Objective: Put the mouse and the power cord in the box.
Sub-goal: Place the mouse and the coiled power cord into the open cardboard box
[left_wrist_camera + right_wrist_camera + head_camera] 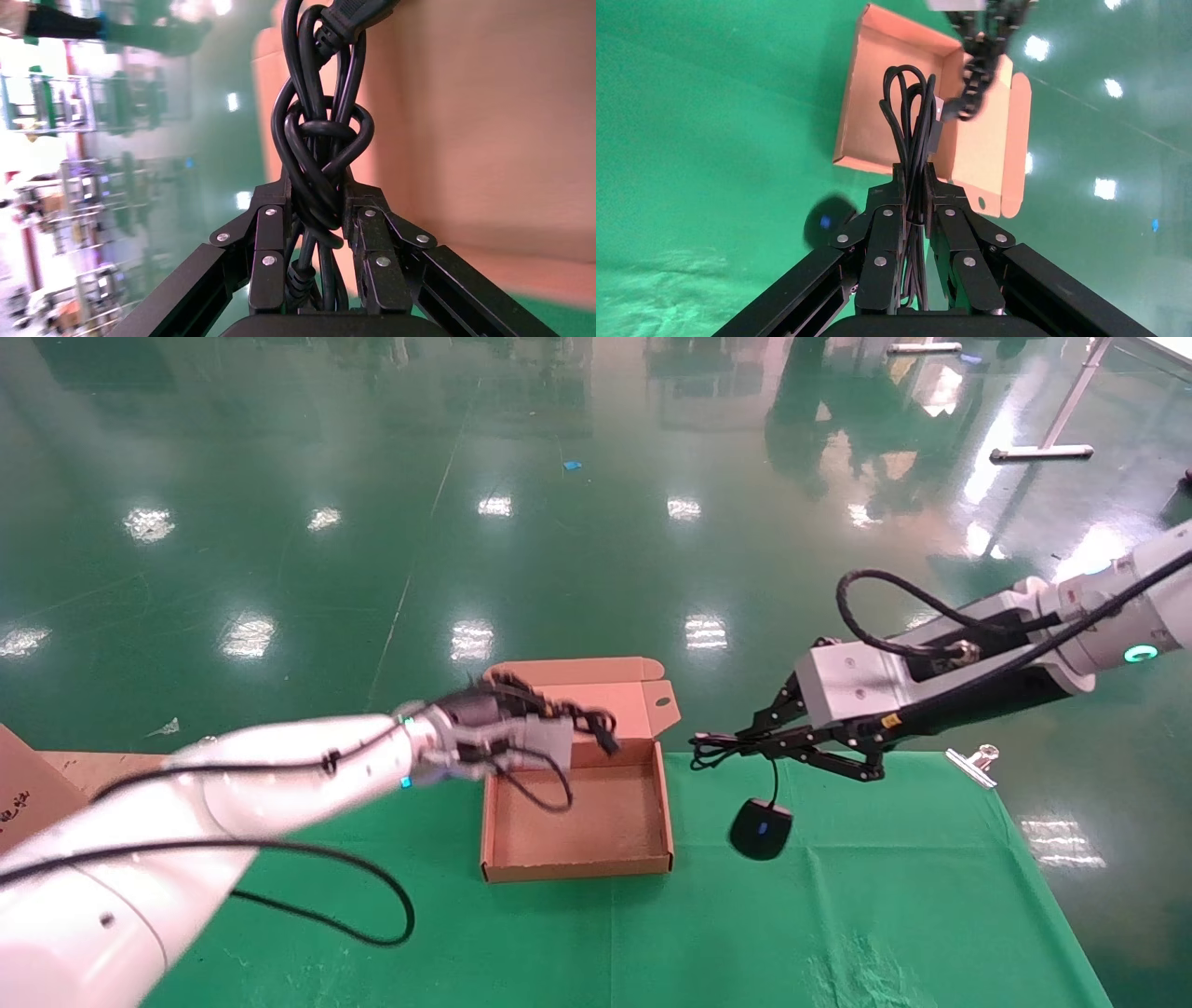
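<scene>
Cardboard is all you see inside the box [596,822] right now: its floor is bare, so neither item has gone in yet. The box sits open on the green cloth [838,933], lid standing up at the far side.

Your left gripper [582,719] is clamped on the power cord [320,161], and the left wrist view shows the knotted bundle pinched between the jaws. It hangs over the far left part of the box, near the lid. That one looks close to done; you only need to lower it and let go.

Your right gripper [745,740] is shut on the mouse's thin folded cable [912,112], held in the air to the right of the box. The mouse [761,828] itself dangles below on that cable, close to or just touching the cloth, I can't tell which, just beside the box's right wall. It has yet to be carried sideways over the wall and released inside.
</scene>
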